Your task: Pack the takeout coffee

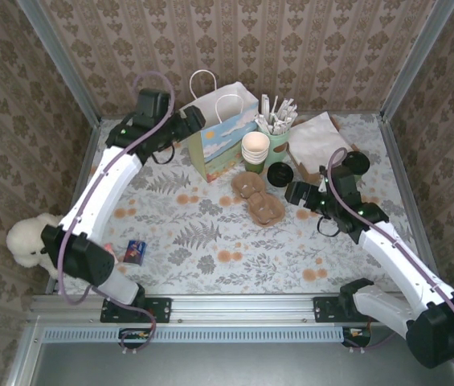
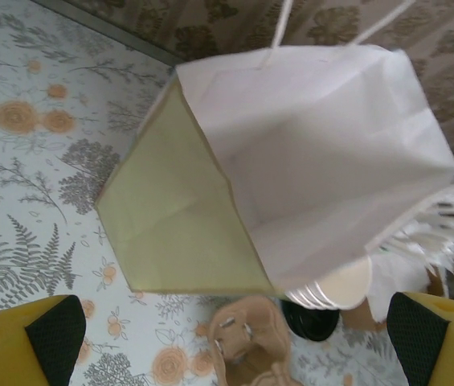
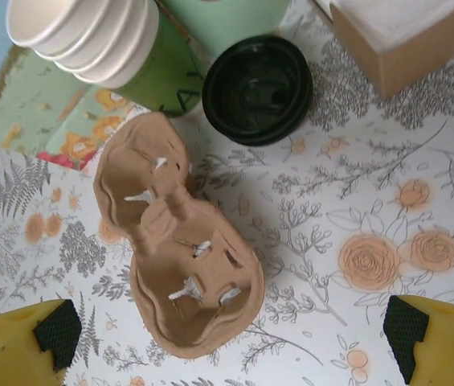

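- Your right gripper (image 3: 231,338) has its yellow fingers (image 3: 26,350) spread wide with nothing between them. It is poised over the brown moulded-pulp carrier tray (image 3: 180,257).
- The carrier tray lies flat on the floral table (image 3: 355,201), in front of the bag, and its wells are empty.
- Just beyond the tray you have a black lid (image 3: 257,88) lying on the table.
- Beside the lid is a nested stack of cream paper cups (image 3: 82,36), and the top one is empty.
- Behind the stack, a green cup (image 1: 281,138) holds white sticks (image 1: 276,117).
- To the right, a cardboard box (image 3: 403,60) holds white napkins (image 3: 387,16).
- Your left gripper (image 2: 235,326) is also spread wide and empty, hanging above the mouth of the paper bag (image 2: 323,161).
- The bag stands upright and open, and the white inside you can see has nothing in it.
- The cups and tray sit just past the bag's right side.
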You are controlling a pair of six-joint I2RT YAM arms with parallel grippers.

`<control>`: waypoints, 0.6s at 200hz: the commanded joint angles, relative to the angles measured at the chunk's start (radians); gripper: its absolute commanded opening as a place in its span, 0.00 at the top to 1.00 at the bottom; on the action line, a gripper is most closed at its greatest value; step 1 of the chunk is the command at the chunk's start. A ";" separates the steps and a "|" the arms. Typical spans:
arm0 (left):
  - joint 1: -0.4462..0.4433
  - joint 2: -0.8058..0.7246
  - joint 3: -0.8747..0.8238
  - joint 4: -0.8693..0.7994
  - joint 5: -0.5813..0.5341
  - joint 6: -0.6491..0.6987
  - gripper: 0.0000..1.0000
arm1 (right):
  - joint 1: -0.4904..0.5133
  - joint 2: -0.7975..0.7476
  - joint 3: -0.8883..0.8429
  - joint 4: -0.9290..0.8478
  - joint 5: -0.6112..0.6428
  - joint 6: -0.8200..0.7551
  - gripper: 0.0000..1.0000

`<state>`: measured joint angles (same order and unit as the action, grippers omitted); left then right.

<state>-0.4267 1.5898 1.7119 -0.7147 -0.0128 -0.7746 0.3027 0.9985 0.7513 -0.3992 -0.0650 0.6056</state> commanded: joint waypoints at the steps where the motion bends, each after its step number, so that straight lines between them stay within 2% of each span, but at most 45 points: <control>1: -0.015 0.073 0.142 -0.179 -0.144 -0.069 0.05 | 0.031 -0.031 -0.027 0.060 0.065 0.064 0.00; 28: -0.023 0.204 0.348 -0.361 -0.268 -0.111 0.15 | 0.057 -0.031 -0.030 0.043 0.101 0.069 0.00; 31: -0.049 0.220 0.371 -0.377 -0.278 -0.112 0.16 | 0.059 -0.031 -0.030 0.042 0.102 0.067 0.00; 58: -0.071 0.332 0.530 -0.471 -0.299 -0.094 0.18 | 0.072 -0.026 -0.026 0.039 0.099 0.047 0.00; 120: -0.078 0.410 0.594 -0.469 -0.315 -0.088 0.38 | 0.129 -0.020 -0.012 0.003 0.119 0.041 0.00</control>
<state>-0.5060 1.9923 2.2730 -1.1412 -0.2863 -0.8639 0.4057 0.9874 0.7311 -0.3813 0.0193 0.6514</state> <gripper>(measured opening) 0.643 0.999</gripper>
